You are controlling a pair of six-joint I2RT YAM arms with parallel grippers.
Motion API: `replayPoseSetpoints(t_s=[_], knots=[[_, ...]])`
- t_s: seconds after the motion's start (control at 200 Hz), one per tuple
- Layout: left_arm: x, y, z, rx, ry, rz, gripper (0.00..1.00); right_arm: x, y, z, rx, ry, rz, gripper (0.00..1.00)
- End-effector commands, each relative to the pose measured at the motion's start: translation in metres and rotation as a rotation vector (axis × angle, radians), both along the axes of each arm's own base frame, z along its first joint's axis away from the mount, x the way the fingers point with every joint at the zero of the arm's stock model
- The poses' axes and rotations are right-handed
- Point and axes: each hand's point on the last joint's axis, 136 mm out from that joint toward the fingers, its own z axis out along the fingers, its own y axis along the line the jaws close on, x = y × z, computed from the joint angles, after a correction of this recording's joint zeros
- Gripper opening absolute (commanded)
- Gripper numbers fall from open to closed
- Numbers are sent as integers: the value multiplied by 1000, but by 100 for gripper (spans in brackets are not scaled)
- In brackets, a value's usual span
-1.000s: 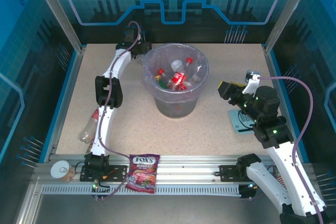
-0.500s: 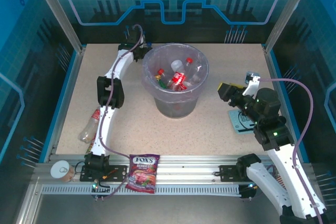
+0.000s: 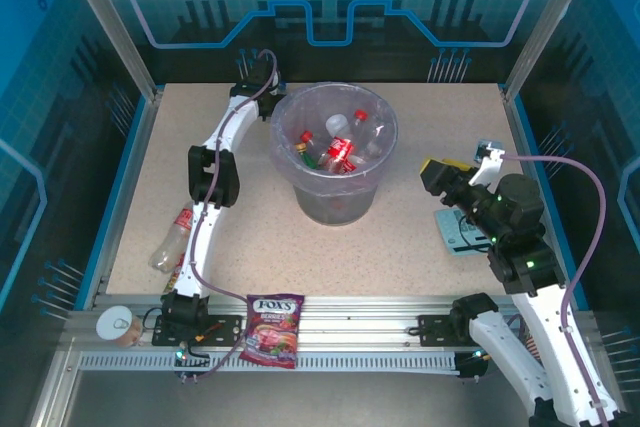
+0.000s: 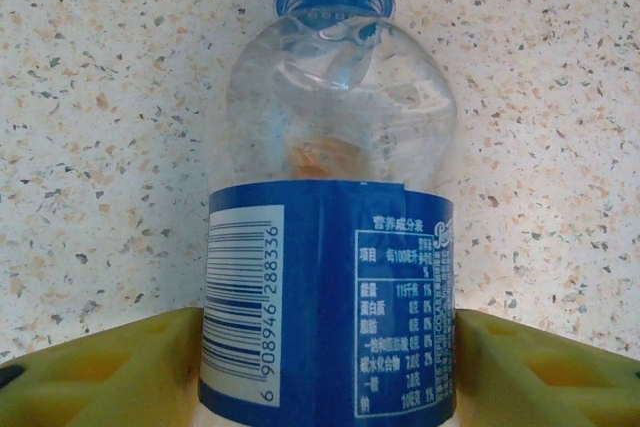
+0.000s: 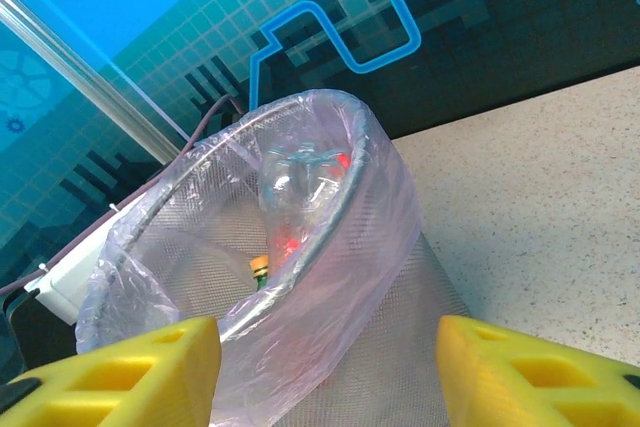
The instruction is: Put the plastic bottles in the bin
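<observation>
A clear bottle with a blue cap and blue label (image 4: 325, 277) is squeezed between the yellow fingers (image 4: 100, 367) of my left gripper (image 4: 325, 352), above speckled tabletop. From above, that gripper (image 3: 256, 85) sits at the far-left side of the bin (image 3: 335, 202), just outside its rim. The round grey bin with its lilac liner (image 5: 330, 277) holds several red-capped bottles (image 3: 341, 148). One more red-labelled bottle (image 3: 171, 241) lies on the table at the left, beside the left arm. My right gripper (image 3: 433, 176) is open, right of the bin, with its wide-apart fingers (image 5: 110, 372) framing the bin wall.
A purple Fox's candy bag (image 3: 272, 328) lies over the front rail. A round tin can (image 3: 114, 324) sits at the front left corner. A teal card (image 3: 457, 233) lies under the right arm. Blue walls enclose the table.
My left gripper has shifted slightly down towards the table by the bin's rim. The right arm has drawn back a little to the right.
</observation>
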Motion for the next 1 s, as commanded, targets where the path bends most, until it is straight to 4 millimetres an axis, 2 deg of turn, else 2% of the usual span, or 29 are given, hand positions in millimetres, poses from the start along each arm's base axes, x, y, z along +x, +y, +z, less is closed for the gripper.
replayPoseSetpoints(t_s=[0.0,0.1,0.125,0.21,0.225,0.25,0.405,0.58,0.705,0.805,0.996], knots=[[-9,6,19,-6,0,58,62,-3,-2,-1,3,-8,0,60],[-22,16,40,-16,-8,109,62,-4,-1,0,5,-14,5,60],[-25,19,50,-20,-25,119,62,-4,-1,-1,5,-14,5,60],[-45,29,75,-24,-76,154,62,0,-1,-5,0,-6,0,60],[-50,30,75,-23,-78,161,62,1,-2,-5,-2,-4,-2,60],[-56,34,87,-28,-110,178,62,4,-2,-7,-5,2,-4,60],[-113,60,121,-102,-191,294,61,23,10,-16,45,16,29,59],[-186,75,151,-172,-276,387,60,55,42,-4,167,-15,152,58],[-235,82,198,-163,-358,400,60,73,53,-7,169,1,165,59],[-270,72,242,-157,-403,342,58,83,61,-15,177,11,180,59],[-309,23,320,-112,-472,148,54,90,68,-26,177,35,200,59]])
